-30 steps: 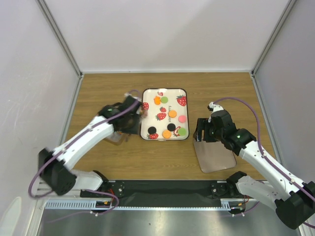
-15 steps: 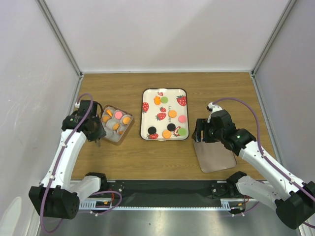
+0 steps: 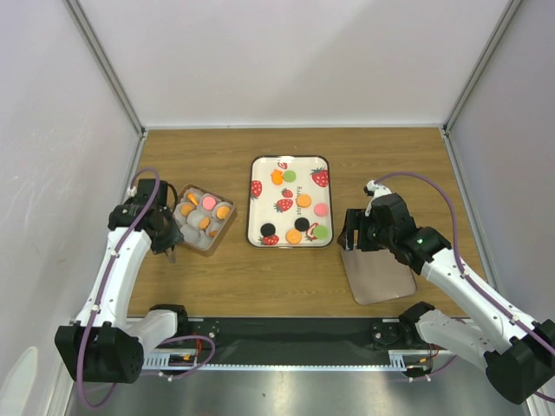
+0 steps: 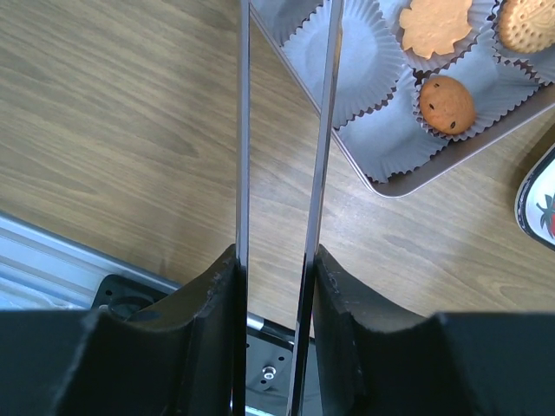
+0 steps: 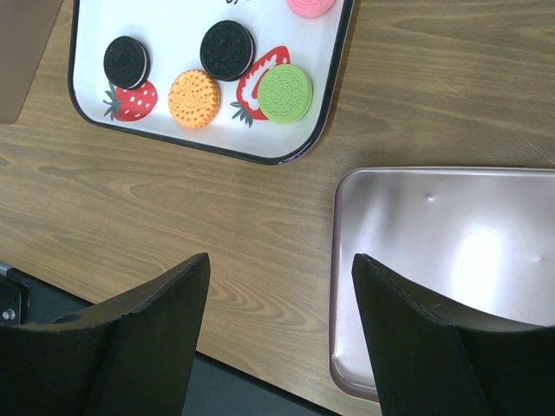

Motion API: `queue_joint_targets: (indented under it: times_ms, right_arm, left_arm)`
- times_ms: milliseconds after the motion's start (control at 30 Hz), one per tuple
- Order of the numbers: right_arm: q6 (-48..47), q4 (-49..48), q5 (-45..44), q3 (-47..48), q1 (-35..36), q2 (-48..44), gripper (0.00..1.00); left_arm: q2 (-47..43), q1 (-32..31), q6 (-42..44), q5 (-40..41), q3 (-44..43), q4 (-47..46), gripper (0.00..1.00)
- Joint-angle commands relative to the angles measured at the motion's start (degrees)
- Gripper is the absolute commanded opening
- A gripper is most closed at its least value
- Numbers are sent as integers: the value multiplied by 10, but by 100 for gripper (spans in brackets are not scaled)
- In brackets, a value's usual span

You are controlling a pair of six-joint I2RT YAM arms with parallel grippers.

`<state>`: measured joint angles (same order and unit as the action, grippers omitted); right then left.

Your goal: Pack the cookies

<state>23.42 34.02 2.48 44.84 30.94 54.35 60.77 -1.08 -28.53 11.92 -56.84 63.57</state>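
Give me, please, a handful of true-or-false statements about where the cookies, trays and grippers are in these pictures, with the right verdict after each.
1. The strawberry tray holds cookies of several colours. True.
2. The left gripper holds a cookie between its fingers. False: nothing sits between them.
3. The metal lid lies on the table by the right gripper. True.
4. Every paper cup in the box holds a cookie. False: some cups are empty.
5. The right gripper's jaws are shut. False: they stand wide open.

A wood-grain table (image 3: 381,156) was enclosed by plain white walls (image 3: 286,61) behind it and on both sides.
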Motion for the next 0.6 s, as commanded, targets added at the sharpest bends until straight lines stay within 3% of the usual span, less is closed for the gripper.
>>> queue_joint_targets:
  times_ms: [0,567]
  right_arm:
    - [-8,-17,4,-3,-1,-2,73]
    - [-8,-18,2,-3,-1,-5,73]
  left_arm:
    - [-6,7,-9,12,1,-8,39]
    - [-31,7,-12,-15,20,-6,40]
